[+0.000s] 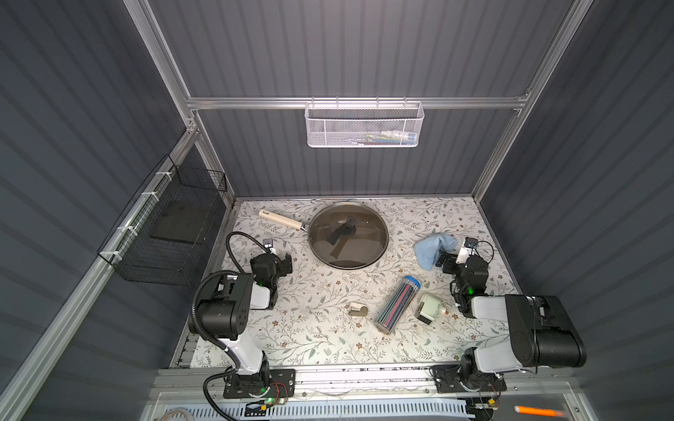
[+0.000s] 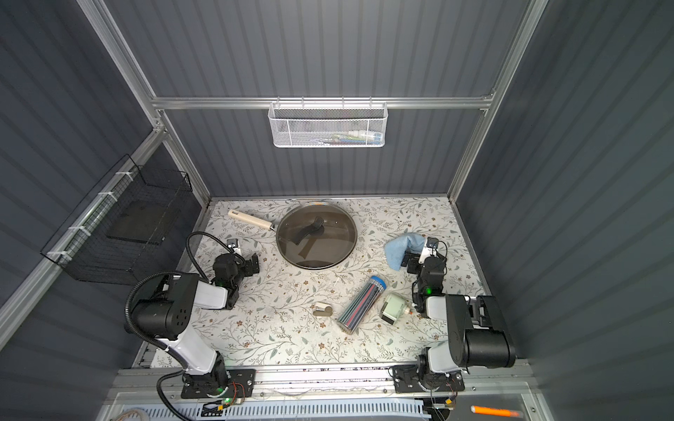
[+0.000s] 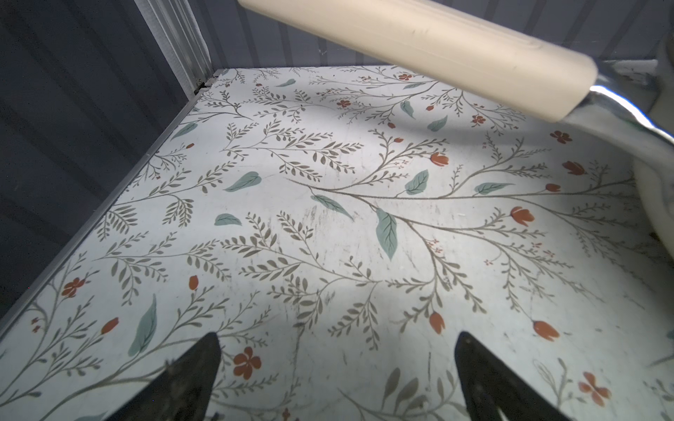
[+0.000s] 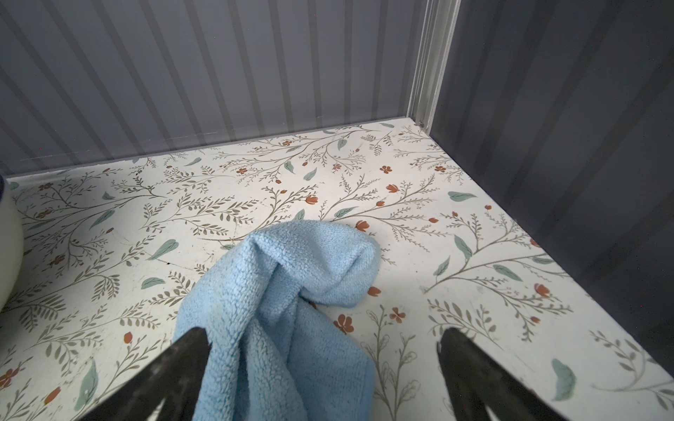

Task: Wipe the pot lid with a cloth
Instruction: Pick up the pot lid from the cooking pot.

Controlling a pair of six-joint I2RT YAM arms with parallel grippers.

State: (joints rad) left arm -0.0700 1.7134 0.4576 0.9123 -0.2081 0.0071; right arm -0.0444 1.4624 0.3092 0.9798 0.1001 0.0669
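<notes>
Pot lid (image 1: 348, 236) rests on the cream-white pan at the back middle of the floral table (image 1: 313, 328), its black handle (image 1: 344, 233) running from back right to front left; the pan's cream handle (image 1: 280, 219) points to the back left. Cloth (image 1: 432, 248), light blue and crumpled, lies well to the right of the lid, its long axis running front to back. The right gripper (image 4: 324, 350) straddles the cloth's near end with jaws spread, not clamping it. The left gripper (image 3: 337, 350) hovers over bare table near the cream handle, jaws spread and holding nothing.
</notes>
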